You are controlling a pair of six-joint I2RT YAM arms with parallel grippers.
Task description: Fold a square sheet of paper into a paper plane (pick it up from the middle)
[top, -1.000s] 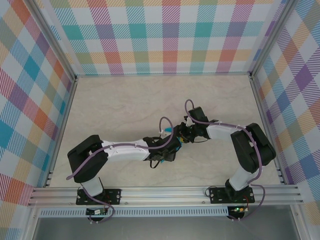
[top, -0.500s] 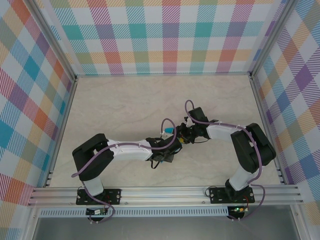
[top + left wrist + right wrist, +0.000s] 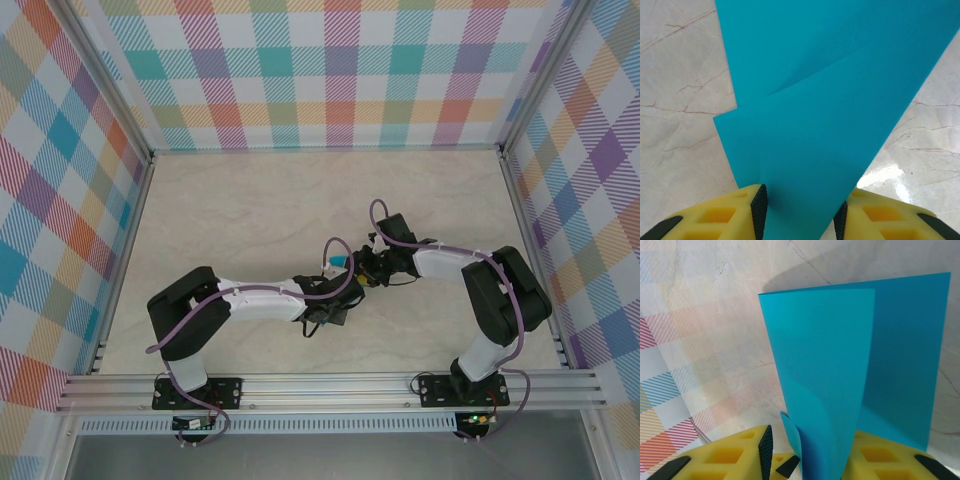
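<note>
As seen from overhead, a mere speck at the middle of the pale marbled bench (image 3: 230,200): thin, folded teal-blue square sheet of paper (image 3: 337,262).
Stands upright out of the right tool (image 3: 810,456), loose between its black-padded yellow fingers (image 3: 725,456), with a small flap curling low beside the left pad and a shadow thrown on the marble behind. Also fills the left tool (image 3: 800,220) from pad to pad, both edges touching; cannot tell whether clenched there or merely enclosed.
</note>
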